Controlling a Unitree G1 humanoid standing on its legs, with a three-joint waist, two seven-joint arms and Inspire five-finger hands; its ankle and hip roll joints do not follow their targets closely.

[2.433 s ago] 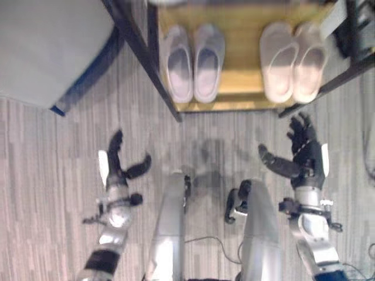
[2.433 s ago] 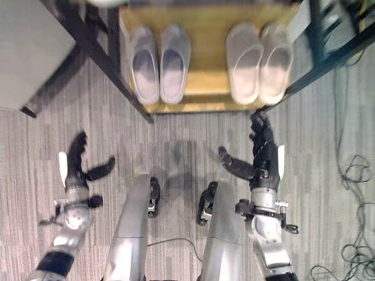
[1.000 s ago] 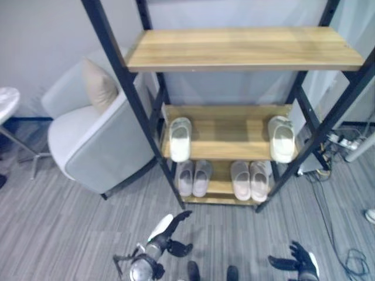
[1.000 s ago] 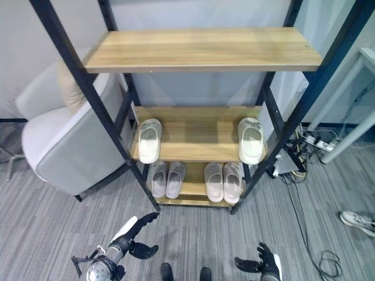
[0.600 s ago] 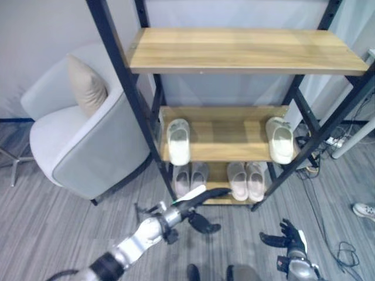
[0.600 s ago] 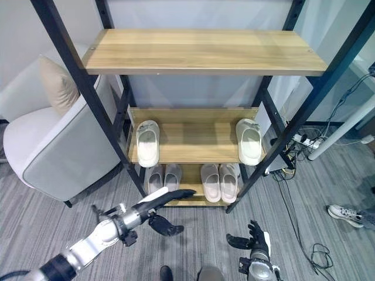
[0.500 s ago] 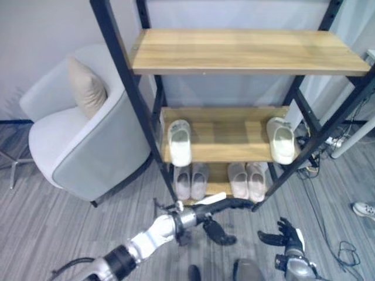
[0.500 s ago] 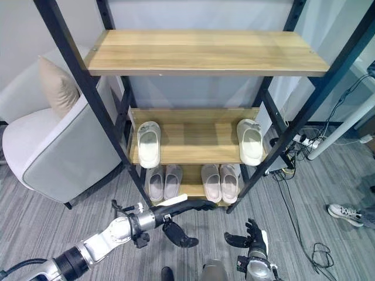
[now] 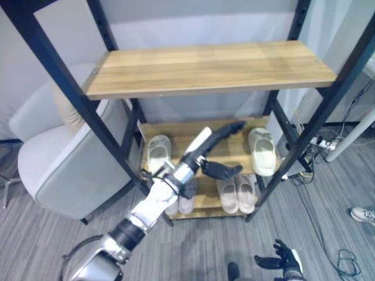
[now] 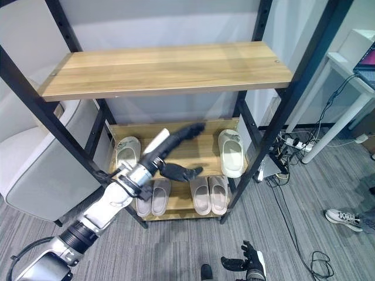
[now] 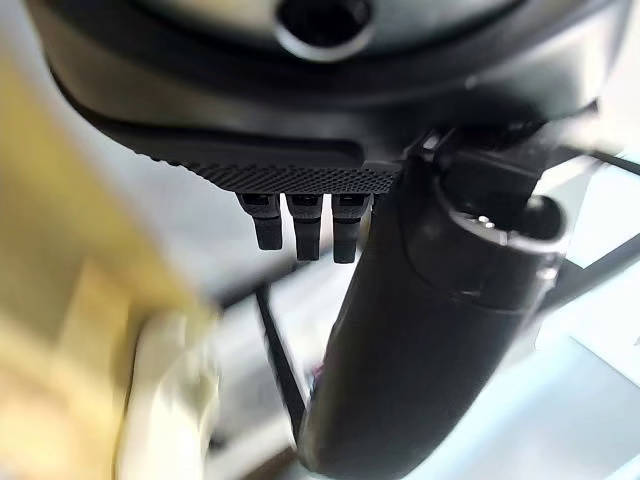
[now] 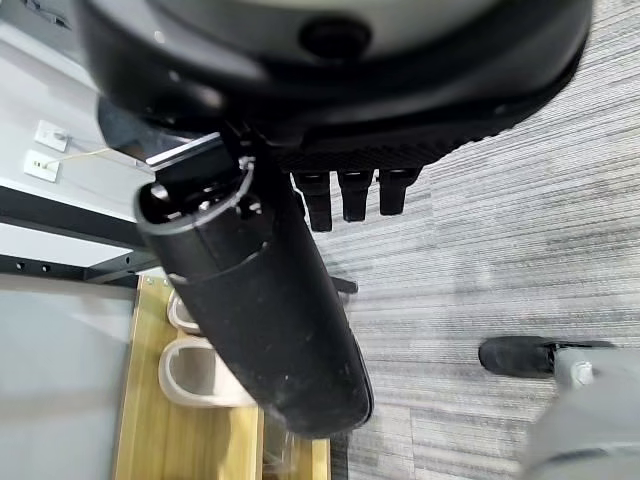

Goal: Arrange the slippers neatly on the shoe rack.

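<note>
Two pale slippers lie on the middle shelf [image 9: 231,153] of the shoe rack [image 9: 205,67], well apart from each other: the left slipper [image 9: 157,153] at the shelf's nine o'clock end, the right slipper [image 9: 261,151] at its three o'clock end, both with toes pointing towards the wall at twelve o'clock. Below them, on the bottom shelf [image 10: 181,212], stand two pairs side by side, a greyish pair [image 10: 152,197] at the left and a pinkish pair [image 10: 210,195] at the right, each pair with its two slippers touching.

The left hand [image 9: 212,146] reaches up in front of the middle shelf, between the two single slippers. Its fingers [image 9: 229,127] are stretched straight towards two o'clock and its thumb [image 9: 223,171] juts out towards three o'clock; it holds nothing and touches neither slipper.

The right hand [image 10: 243,260] hangs low at six o'clock over the grey carpet [image 10: 304,234], fingers loosely spread and empty.

At nine o'clock from the rack stands a light grey armchair [image 9: 55,170] with a beige cushion [image 9: 65,111]. At three o'clock a white table leg [image 10: 319,132] stands by the rack, and a person's shoe [image 10: 344,219] rests on the carpet near the frame's edge.
</note>
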